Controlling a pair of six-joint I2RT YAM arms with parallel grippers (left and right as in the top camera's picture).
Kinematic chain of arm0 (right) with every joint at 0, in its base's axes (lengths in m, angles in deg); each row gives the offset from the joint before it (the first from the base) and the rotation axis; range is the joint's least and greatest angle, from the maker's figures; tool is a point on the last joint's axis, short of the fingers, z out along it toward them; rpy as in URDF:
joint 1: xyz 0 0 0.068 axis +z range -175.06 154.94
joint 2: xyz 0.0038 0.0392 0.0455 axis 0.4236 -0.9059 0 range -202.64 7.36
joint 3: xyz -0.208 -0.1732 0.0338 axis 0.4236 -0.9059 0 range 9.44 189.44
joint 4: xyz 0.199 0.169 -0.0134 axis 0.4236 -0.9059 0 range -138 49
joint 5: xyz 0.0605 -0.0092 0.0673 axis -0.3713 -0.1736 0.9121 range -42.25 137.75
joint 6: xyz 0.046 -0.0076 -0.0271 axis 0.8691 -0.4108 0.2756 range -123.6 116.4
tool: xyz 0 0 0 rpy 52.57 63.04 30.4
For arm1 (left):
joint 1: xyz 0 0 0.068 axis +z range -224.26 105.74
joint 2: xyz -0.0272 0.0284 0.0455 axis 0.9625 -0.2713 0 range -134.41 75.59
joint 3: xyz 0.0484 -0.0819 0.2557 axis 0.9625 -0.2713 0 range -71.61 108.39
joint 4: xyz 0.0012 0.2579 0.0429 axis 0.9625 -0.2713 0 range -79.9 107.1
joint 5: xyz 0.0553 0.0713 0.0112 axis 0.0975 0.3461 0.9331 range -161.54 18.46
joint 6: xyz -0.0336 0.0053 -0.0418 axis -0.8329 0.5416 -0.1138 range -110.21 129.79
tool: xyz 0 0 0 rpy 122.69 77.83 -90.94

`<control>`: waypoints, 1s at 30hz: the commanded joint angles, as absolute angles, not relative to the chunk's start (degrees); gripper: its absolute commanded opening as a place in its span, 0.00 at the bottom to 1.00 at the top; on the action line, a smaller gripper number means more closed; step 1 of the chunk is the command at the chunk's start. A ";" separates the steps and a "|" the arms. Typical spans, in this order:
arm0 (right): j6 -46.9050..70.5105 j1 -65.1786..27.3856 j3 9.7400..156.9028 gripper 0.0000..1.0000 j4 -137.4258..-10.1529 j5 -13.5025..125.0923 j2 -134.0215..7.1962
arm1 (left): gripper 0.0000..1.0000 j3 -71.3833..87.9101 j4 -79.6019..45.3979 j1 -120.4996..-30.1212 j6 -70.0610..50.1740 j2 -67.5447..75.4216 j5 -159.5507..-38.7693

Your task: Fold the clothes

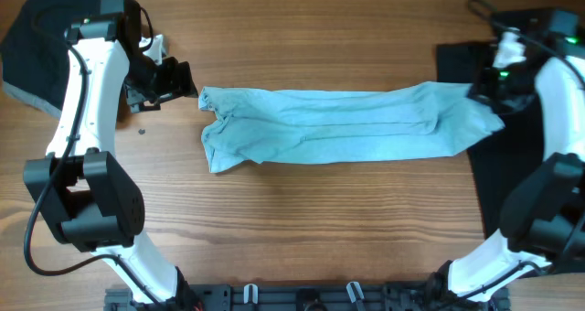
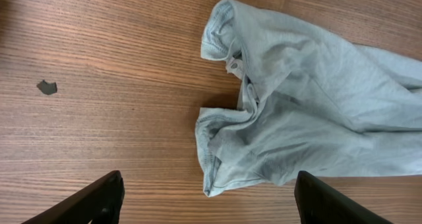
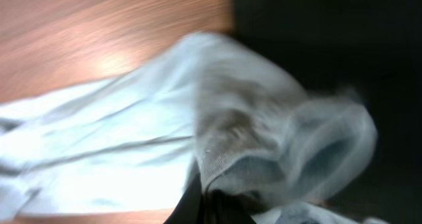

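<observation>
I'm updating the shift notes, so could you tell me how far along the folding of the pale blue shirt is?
Done: the pale blue T-shirt looks folded lengthwise into a long strip. In hand: the right fingers are shut on its right end, over a black garment; the left fingers stand open beside the left end. Left: folding the strip across into a compact stack.

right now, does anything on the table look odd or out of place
A small dark speck lies on the bare wooden table just left of the pale blue T-shirt. The shirt's right end lies over the black garment, and its left end is bunched rather than flat.
</observation>
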State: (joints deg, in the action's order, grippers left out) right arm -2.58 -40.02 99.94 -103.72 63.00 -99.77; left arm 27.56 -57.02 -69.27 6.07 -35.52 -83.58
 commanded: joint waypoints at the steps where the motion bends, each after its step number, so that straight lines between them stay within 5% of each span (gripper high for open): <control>1: -1.90 -30.86 100.82 0.04 -104.25 65.38 -98.70 | 0.83 28.00 -56.54 -69.03 6.11 -34.98 -84.34; 18: 5.40 -9.20 100.82 0.09 -100.47 66.78 -104.95 | 0.82 28.00 -56.59 -69.03 6.11 -34.98 -84.32; 19: 5.42 -8.66 100.82 0.13 -100.62 67.43 -104.95 | 0.82 28.00 -56.59 -69.03 6.11 -34.98 -84.32; 21: 3.98 -8.00 100.82 0.43 -100.68 67.52 -104.95 | 0.82 28.00 -56.54 -69.03 6.11 -34.98 -84.32; 22: 3.87 -8.02 100.84 0.45 -100.79 66.93 -104.93 | 0.82 28.00 -56.43 -69.03 6.11 -34.98 -84.32; 24: 3.85 -9.51 101.06 0.42 -100.49 66.82 -104.82 | 0.82 28.00 -56.41 -69.00 6.11 -34.98 -84.34; 28: 3.87 -16.74 100.82 0.14 -99.66 65.03 -104.82 | 0.78 28.00 -56.39 -69.00 6.13 -34.98 -84.32; 30: 3.87 -20.18 99.68 0.10 -99.07 63.39 -104.84 | 0.77 28.00 -56.00 -69.03 6.13 -34.98 -84.32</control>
